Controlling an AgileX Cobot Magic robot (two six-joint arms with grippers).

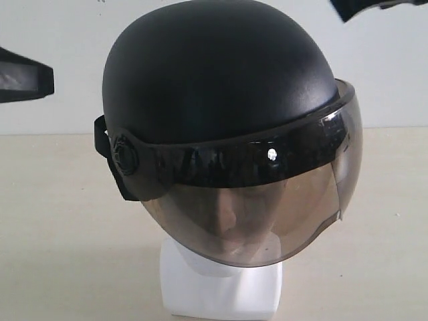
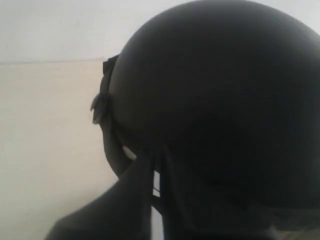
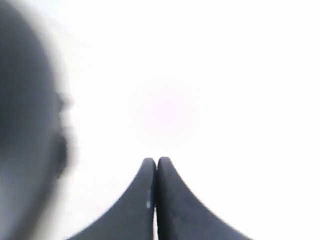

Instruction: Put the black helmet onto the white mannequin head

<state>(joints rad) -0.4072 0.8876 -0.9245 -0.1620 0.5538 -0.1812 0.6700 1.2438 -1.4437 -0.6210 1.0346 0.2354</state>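
The black helmet (image 1: pixel 221 73) sits on the white mannequin head (image 1: pixel 221 291), its smoky visor (image 1: pixel 267 207) down over the moulded face, which shows dimly through it. Only the blocky neck base is uncovered. My left gripper (image 1: pixel 23 77) hangs at the left edge, apart from the helmet. In the left wrist view the left gripper (image 2: pixel 157 155) is shut on nothing, with the helmet's shell (image 2: pixel 220 100) close behind it. My right gripper (image 1: pixel 364 7) is high at the top right. In the right wrist view the right gripper (image 3: pixel 156 161) is shut and empty, the helmet (image 3: pixel 25 125) a blur beside it.
The head stands on a pale beige table (image 1: pixel 60 221) before a plain white wall (image 1: pixel 60 33). A side strap and pivot knob (image 1: pixel 124 155) stick out from the helmet on the left gripper's side.
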